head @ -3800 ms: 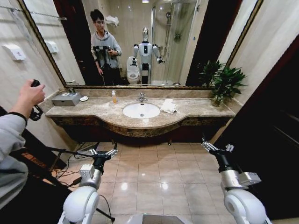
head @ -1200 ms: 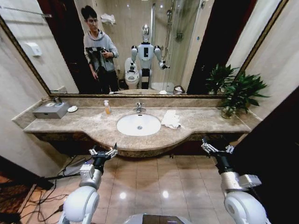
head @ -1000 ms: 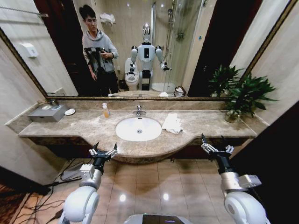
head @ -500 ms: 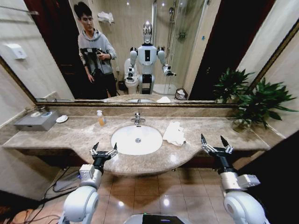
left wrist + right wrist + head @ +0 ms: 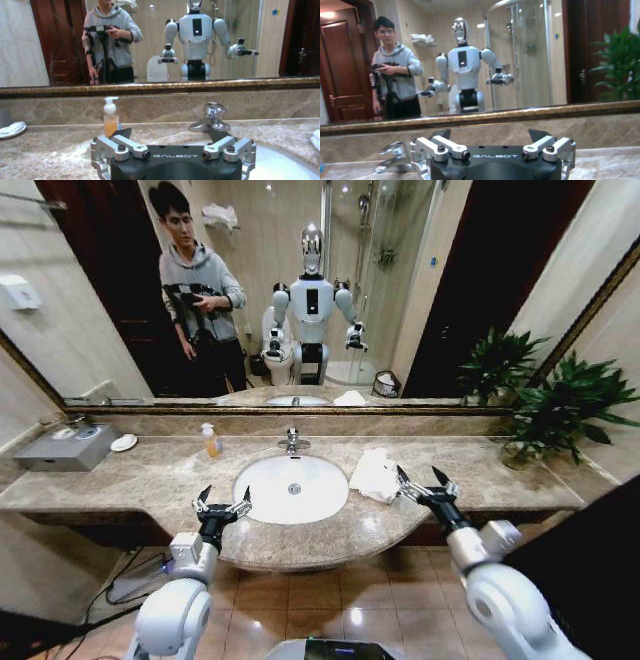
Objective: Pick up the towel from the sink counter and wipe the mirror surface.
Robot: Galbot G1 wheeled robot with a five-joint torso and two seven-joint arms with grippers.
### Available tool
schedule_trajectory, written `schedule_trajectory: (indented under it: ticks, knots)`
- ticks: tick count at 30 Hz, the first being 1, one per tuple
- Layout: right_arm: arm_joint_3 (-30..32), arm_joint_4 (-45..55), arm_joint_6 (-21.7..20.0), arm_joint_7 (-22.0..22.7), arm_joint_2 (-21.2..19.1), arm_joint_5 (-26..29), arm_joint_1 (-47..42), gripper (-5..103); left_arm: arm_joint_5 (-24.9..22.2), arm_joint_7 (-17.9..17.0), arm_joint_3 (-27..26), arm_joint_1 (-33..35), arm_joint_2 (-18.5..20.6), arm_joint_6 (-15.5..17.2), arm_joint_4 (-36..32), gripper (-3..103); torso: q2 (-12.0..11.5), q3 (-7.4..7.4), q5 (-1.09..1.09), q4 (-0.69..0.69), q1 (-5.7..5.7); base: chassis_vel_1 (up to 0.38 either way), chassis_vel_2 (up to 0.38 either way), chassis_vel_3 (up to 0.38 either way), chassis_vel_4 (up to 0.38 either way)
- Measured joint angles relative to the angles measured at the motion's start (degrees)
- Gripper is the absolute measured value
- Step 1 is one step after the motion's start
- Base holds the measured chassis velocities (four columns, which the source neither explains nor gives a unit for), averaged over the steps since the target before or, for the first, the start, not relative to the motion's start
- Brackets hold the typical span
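A crumpled white towel (image 5: 374, 473) lies on the marble sink counter (image 5: 150, 480) below the mirror surface (image 5: 440, 290).

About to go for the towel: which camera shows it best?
The head view: the whole towel lies on the counter beside the basin, with the open right end effector next to it. The left wrist view catches its edge.

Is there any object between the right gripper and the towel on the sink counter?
Nothing visible. The open right gripper hangs beside the white towel on the sink counter, with no object between them. The soap bottle and faucet stand farther left.
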Motion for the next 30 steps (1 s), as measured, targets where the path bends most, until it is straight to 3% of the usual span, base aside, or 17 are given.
schedule_trajectory:
  ticks: [2, 5, 11, 17, 24, 26, 28, 30]
  knots:
    - [-1.7, -2.3, 0.3, 0.0, -0.6, -0.2, 2.3, 100, 0.0, 0.0, 0.0, 0.0, 0.0, 0.0, 0.0, 100, 0.0, 0.0, -0.01, -0.05, 0.02, 0.0, 0.0, 0.0, 0.0]
    - [-4.5, -5.2, -0.2, 0.7, -1.5, -0.3, 6.3, 100, 0.0, 0.0, 0.0, 0.0, 0.0, 0.0, 0.0, 100, 0.0, 0.01, 0.0, -0.01, 0.03, 0.0, 0.0, 0.0, 0.0]
    - [-16.9, -15.5, -5.1, 6.0, -2.0, -0.3, 22.1, 100, 0.0, 0.0, 0.0, 0.0, 0.0, 0.0, 0.0, 100, 0.0, 0.01, -0.04, 0.03, 0.05, 0.0, 0.0, 0.0, 0.0]
    - [-22.7, -21.2, -7.1, 7.7, -1.4, -0.2, 27.3, 100, 0.0, 0.0, 0.0, 0.0, 0.0, 0.0, 0.0, 100, 0.0, 0.01, -0.02, 0.0, 0.05, 0.0, 0.0, 0.0, 0.0]
    - [-27.8, -30.7, -7.1, 6.7, 0.4, -0.3, 31.7, 103, 0.0, 0.0, 0.0, 0.0, 0.0, 0.0, 0.0, 100, 0.0, 0.01, -0.01, 0.01, 0.04, 0.0, 0.0, 0.0, 0.0]
    - [-28.3, -32.0, -7.1, 6.5, 0.8, -0.1, 32.1, 99, 0.0, 0.0, 0.0, 0.0, 0.0, 0.0, 0.0, 100, 0.0, 0.01, 0.0, 0.01, 0.04, 0.0, 0.0, 0.0, 0.0]
    - [-29.0, -34.5, -6.7, 5.8, 1.6, 0.0, 32.7, 86, 0.0, 0.0, 0.0, 0.0, 0.0, 0.0, 0.0, 100, 0.0, 0.01, -0.02, 0.01, 0.05, 0.0, 0.0, 0.0, 0.0]
    - [-29.2, -35.9, -6.3, 5.4, 2.0, -0.1, 32.9, 86, 0.0, 0.0, 0.0, 0.0, 0.0, 0.0, 0.0, 100, 0.0, 0.01, -0.01, 0.0, 0.04, 0.0, 0.0, 0.0, 0.0]
